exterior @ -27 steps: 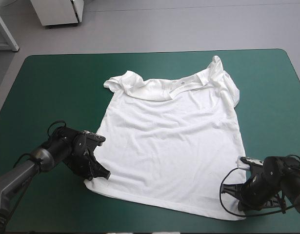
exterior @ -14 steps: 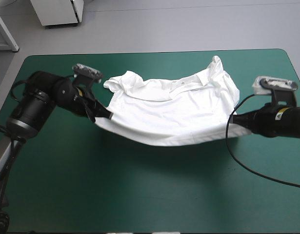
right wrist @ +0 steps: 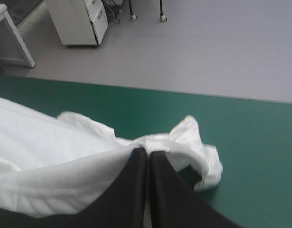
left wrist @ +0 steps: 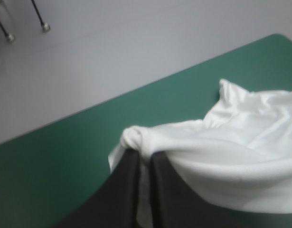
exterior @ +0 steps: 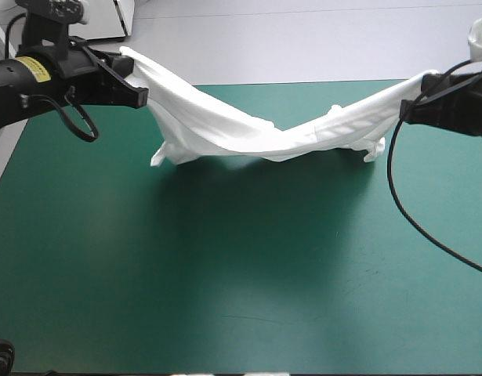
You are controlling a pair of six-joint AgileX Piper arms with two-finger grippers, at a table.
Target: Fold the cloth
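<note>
The white T-shirt (exterior: 248,129) hangs stretched between both raised arms over the far part of the teal-green table, sagging in the middle. Its lower folds touch the cover at the far side. My left gripper (exterior: 139,95) is shut on one corner of the T-shirt (left wrist: 221,152) at the far left. My right gripper (exterior: 409,106) is shut on the other corner at the far right, the T-shirt (right wrist: 65,156) bunched over its fingertips. A sleeve end (exterior: 374,149) dangles near the right gripper.
The teal-green table (exterior: 225,274) lies bare across its near half. Its far edge (exterior: 248,84) runs just behind the hanging shirt. A white cabinet (right wrist: 77,21) stands on the floor beyond the table.
Both grippers have lifted the hem higher and carried it toward the far edge. The T-shirt went from lying flat to hanging as a taut band between the arms.
</note>
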